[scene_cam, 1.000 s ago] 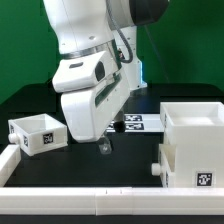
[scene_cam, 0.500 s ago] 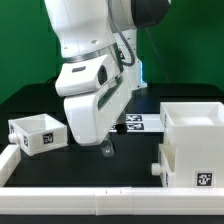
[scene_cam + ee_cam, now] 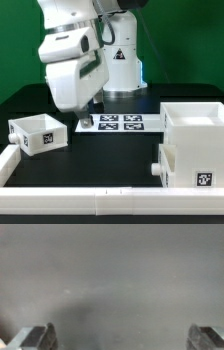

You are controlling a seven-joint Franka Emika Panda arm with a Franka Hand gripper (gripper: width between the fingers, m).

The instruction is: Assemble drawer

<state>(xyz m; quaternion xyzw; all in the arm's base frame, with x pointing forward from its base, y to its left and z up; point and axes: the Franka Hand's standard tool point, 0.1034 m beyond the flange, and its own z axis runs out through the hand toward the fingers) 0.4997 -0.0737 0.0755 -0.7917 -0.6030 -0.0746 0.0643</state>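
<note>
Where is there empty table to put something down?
Bare black table lies between the small drawer box and the big drawer case, in front of the marker board. The open hand hovers over that board's end.

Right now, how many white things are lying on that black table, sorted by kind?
Small open drawer box: 1
Large drawer housing: 1
Marker board: 1
Total: 3 white things on the table, not counting the white rail along the front edge. The arm's tool is open and holds nothing.
</note>
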